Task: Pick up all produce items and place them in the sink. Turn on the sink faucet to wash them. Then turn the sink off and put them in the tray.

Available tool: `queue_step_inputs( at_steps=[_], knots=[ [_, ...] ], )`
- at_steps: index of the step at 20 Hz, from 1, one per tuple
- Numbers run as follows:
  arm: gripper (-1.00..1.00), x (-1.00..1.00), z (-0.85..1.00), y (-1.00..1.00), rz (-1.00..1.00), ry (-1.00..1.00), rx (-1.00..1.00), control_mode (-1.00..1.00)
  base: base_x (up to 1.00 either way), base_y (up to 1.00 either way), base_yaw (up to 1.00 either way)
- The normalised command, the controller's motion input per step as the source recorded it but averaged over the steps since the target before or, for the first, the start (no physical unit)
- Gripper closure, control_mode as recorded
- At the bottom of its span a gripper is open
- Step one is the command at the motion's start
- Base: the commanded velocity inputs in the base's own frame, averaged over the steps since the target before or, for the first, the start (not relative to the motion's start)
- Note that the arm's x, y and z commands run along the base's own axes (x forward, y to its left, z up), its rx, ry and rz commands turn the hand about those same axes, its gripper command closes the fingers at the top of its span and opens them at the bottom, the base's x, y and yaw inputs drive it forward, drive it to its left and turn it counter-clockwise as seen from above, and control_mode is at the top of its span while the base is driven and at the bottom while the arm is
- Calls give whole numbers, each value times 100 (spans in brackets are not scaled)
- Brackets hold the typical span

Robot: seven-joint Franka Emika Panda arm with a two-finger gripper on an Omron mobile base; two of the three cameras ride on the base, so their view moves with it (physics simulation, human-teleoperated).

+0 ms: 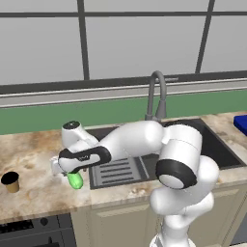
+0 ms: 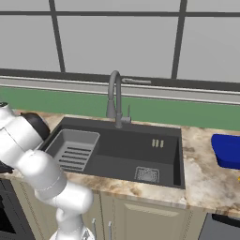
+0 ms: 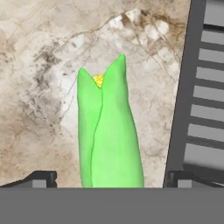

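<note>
A small tan cup (image 1: 10,182) with a black top stands on the marbled worktop (image 1: 34,159) near its front edge, well to the left of the sink (image 2: 122,152) and clear of the arm. The sink is a dark recessed basin with a lighter grey ribbed rack (image 2: 72,150) in its left part and a square drain grate (image 2: 147,175) toward its front right corner. The faucet (image 2: 115,96), a slim dark gooseneck, rises from the back edge of the sink. The deep-blue tray (image 2: 227,150) sits on the worktop to the right of the sink, near the right edge of the right base view. In the left base view the robot's own white arm reaches across the front left part of the sink and hides much of the rack. The gripper (image 1: 72,174) hangs low over the worktop just left of the sink's left rim, fingers spread wide and holding nothing. The bright lime green vegetable (image 3: 109,135), a husked cob with yellow kernels showing at its pointed end, lies flat on the worktop directly under the gripper, between the two finger tips (image 3: 41,178) and touching neither, with the sink's dark rim just beside it.
</note>
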Motion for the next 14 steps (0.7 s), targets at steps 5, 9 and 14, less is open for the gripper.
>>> queue_step_inputs(
  at_steps=[5, 9, 14],
  knots=[
    [-100, 19, -23, 0, -4, 0, -1, -100, 0, 0, 0],
    [-100, 14, -14, 1, -2, 0, 0, -100, 0, 0, 0],
    [-100, 16, -19, 12, -2, 2, 0, -100, 0, 0, 0]
  ],
)
